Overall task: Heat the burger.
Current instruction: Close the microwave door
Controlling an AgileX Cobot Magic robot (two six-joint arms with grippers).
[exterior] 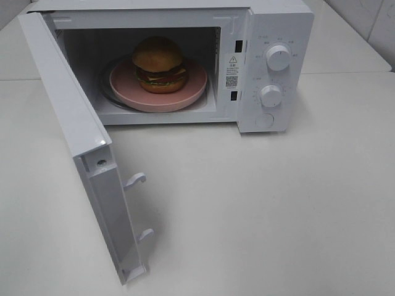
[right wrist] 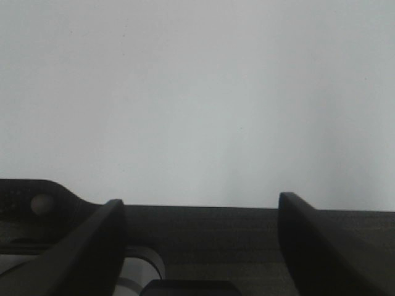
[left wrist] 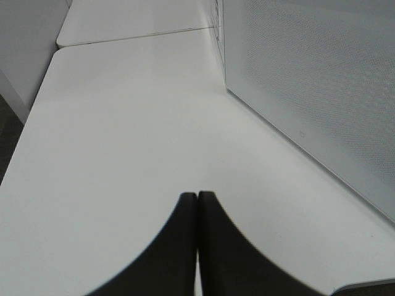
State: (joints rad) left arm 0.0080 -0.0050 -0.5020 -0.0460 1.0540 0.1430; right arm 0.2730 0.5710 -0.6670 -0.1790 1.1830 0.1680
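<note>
Burger [exterior: 159, 63] on pink plate [exterior: 185, 94] inside white microwave [exterior: 271, 37], door [exterior: 68, 123] swung wide open, white desk [exterior: 259, 209], left tool [left wrist: 197, 195] pressed together above desk, right tool [right wrist: 199, 200] spread, empty

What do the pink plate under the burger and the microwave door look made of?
Pink plate: matte plastic or ceramic, hard to tell; even colour, soft sheen, thick rounded rim. Microwave door: glossy white plastic, judging by its moulded latch hooks; the left wrist view shows a finely dotted panel, likely perforated metal behind a window.
</note>
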